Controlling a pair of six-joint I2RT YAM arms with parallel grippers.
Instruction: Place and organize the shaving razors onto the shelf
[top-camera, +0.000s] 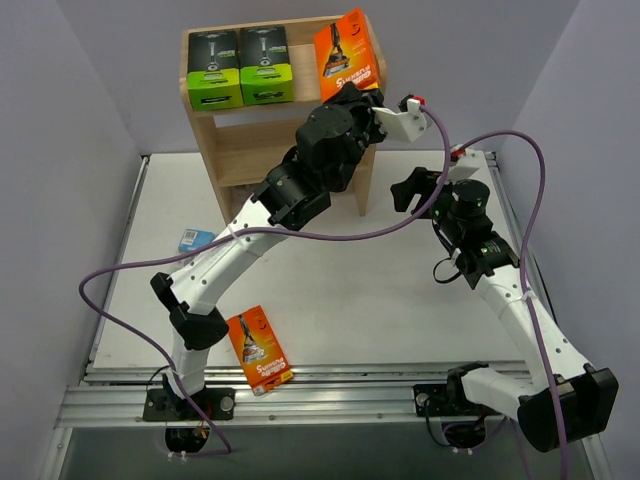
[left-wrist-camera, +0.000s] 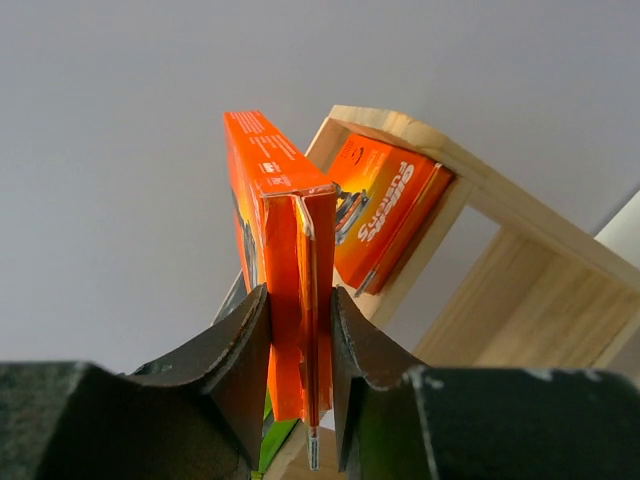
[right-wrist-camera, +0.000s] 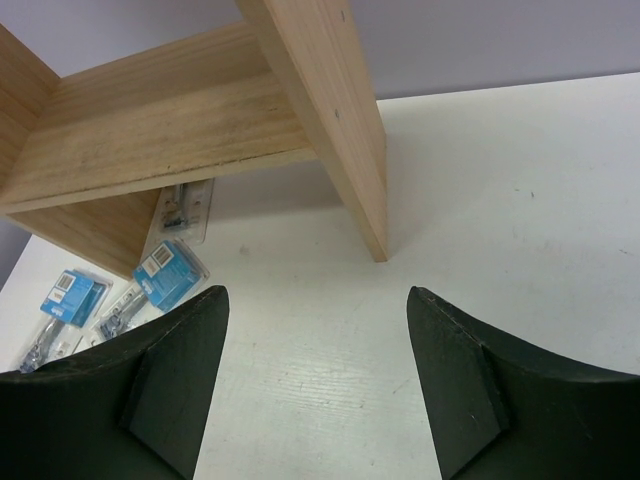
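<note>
The wooden shelf (top-camera: 250, 140) stands at the back of the table. Two black-and-lime-green boxes (top-camera: 240, 68) stand on the left of its top tier. An orange box (top-camera: 347, 55) stands up at the right end of that tier. My left gripper (top-camera: 352, 92) is raised there. In the left wrist view it (left-wrist-camera: 300, 295) is shut on an upright orange box (left-wrist-camera: 290, 240), beside another orange box (left-wrist-camera: 385, 215) that leans against the shelf's side panel (left-wrist-camera: 480, 185). A third orange box (top-camera: 259, 350) lies near the front edge. My right gripper (top-camera: 415, 190) is open and empty right of the shelf.
A blue blister pack (top-camera: 195, 240) lies left of the shelf. The right wrist view shows two blue blister packs (right-wrist-camera: 170, 272) (right-wrist-camera: 72, 297) on the table and a third pack (right-wrist-camera: 185, 205) partly under the lowest shelf board (right-wrist-camera: 160, 120). Purple cables loop over the table.
</note>
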